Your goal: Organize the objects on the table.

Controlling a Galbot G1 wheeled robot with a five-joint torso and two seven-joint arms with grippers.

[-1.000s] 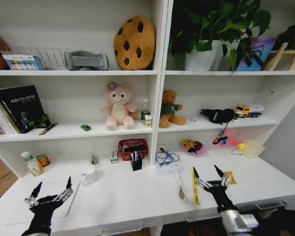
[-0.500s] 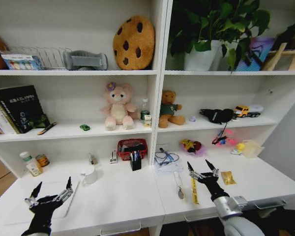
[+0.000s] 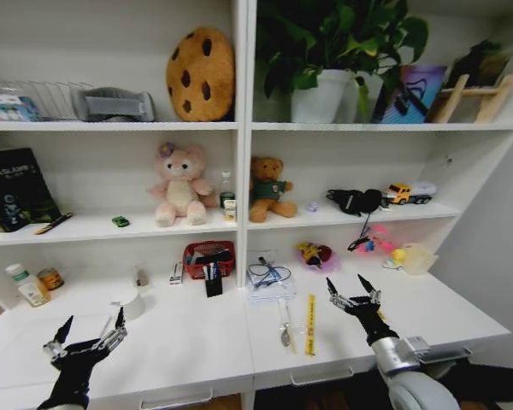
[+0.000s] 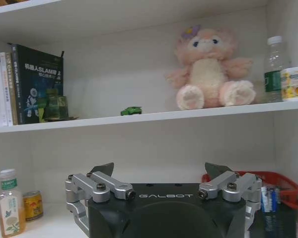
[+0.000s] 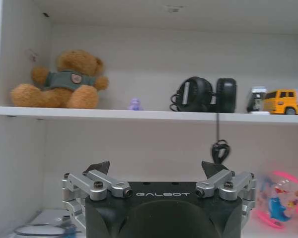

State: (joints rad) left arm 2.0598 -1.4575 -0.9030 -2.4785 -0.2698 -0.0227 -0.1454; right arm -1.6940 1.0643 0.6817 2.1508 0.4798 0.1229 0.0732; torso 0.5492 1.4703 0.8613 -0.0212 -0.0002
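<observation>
Table (image 3: 197, 342) front edge: both pincers (image 3: 91, 333) (image 3: 353, 293) splayed, hovering, empty.

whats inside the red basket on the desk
The red basket holds dark items, too small to identify. A black pen holder in front covers its lower front.

White desk (image 3: 197, 342): yellow ruler (image 3: 310, 323), spoon (image 3: 284, 325), red basket (image 3: 208, 257), bottle (image 3: 21, 284), can (image 3: 50, 278).

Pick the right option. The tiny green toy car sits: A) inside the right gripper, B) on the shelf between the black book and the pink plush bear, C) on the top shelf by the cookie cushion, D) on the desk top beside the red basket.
B: the green toy car stands on the middle shelf, between the black book and the pink plush bear.
</observation>
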